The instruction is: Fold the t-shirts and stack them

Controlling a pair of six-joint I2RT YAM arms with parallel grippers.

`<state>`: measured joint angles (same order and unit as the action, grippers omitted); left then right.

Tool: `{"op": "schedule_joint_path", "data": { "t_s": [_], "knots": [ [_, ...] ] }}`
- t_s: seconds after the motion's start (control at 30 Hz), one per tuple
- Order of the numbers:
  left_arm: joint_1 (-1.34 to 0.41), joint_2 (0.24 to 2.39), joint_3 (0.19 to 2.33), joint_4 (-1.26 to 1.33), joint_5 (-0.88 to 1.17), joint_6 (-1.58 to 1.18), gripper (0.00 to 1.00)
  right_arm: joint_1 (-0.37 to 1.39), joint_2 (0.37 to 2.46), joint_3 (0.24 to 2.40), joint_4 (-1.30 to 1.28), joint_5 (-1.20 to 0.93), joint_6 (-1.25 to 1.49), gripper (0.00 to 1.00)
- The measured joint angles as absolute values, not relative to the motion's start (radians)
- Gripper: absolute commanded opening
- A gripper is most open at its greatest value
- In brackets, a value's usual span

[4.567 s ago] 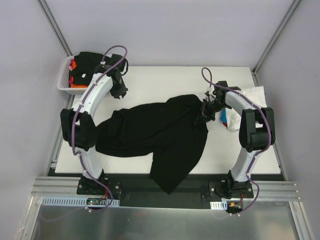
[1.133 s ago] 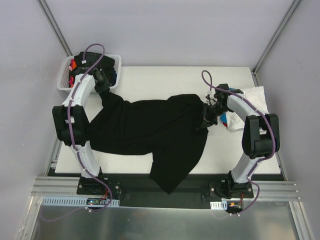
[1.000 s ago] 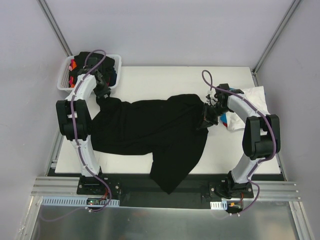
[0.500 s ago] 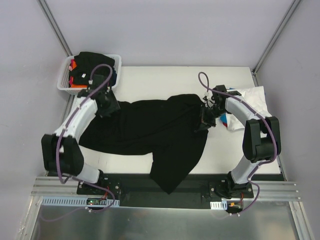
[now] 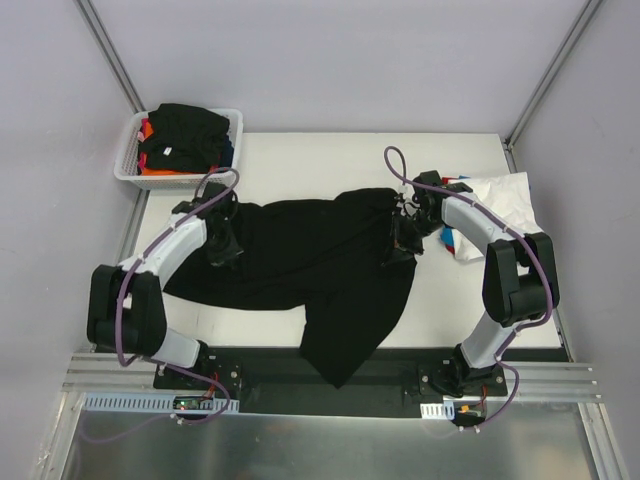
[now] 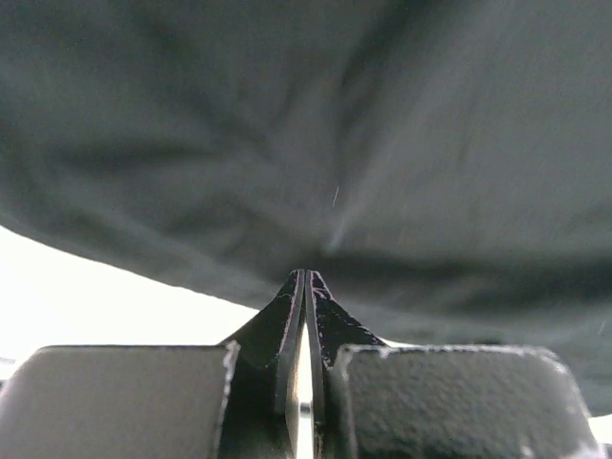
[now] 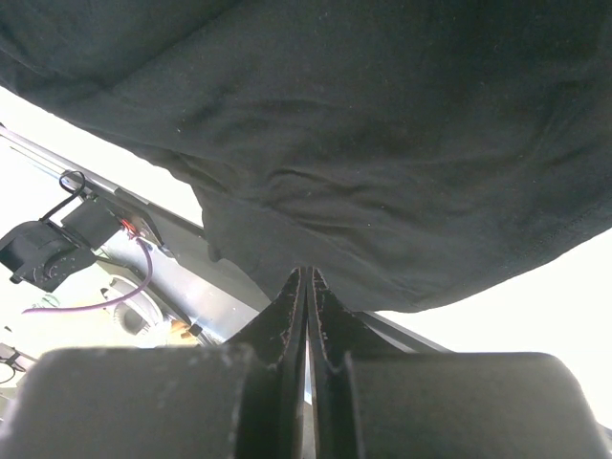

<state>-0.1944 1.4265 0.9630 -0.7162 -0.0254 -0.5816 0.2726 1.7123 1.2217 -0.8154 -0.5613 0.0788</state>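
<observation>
White table (image 5: pixel 300 160), grey walls round it. Black t-shirt (image 5: pixel 310 260) sprawled across the middle, crumpled, not flat; one big flap hanging over the near edge between the arm bases. Matte, thin, limp cloth, soft creases all over in both wrist views. No fold made yet, by the look of it.

Left gripper (image 5: pixel 222 248) at the shirt's left end, jaws pressed together, no cloth pinched at the tips. Right gripper (image 5: pixel 400 240) at the shirt's right edge, jaws likewise closed, cloth lying below it, so judged not holding.

Step in hand, as a judgement: spreading the shirt flat before folding. To do it well:
- pull the two ends apart evenly, low over the table, until the creases go
- drag away from the near edge to bring the hanging flap back on
- check both pinches before pulling; thin cloth likely to slip out
- avoid sweeping into the white t-shirt (image 5: pixel 505 195) and the red and blue bits just beside the right gripper

More t-shirts piled in the white basket (image 5: pixel 128 165) at the far left corner, black on top, orange and red under it.
</observation>
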Motion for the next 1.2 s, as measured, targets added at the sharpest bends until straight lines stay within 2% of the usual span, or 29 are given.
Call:
{"op": "schedule_joint_path", "data": {
  "t_s": [0.23,0.43,0.6,0.97,1.2],
  "knots": [
    [-0.112,1.593,1.077,-0.670,-0.124,-0.519,0.00,0.273,1.711,1.221,-0.820,-0.550,0.077,0.01],
    [0.041,1.619,1.083,-0.637,-0.186,-0.469,0.00,0.273,1.694,1.200,-0.824,-0.535,0.076,0.01],
    [0.093,1.619,1.076,-0.622,-0.220,-0.467,0.00,0.273,1.693,1.199,-0.825,-0.535,0.076,0.01],
    [0.108,1.606,0.935,-0.661,-0.187,-0.513,0.00,0.273,1.693,1.201,-0.825,-0.536,0.077,0.01],
    [0.260,1.600,0.899,-0.697,-0.097,-0.595,0.00,0.273,1.693,1.201,-0.823,-0.536,0.077,0.01]
  ]
}}
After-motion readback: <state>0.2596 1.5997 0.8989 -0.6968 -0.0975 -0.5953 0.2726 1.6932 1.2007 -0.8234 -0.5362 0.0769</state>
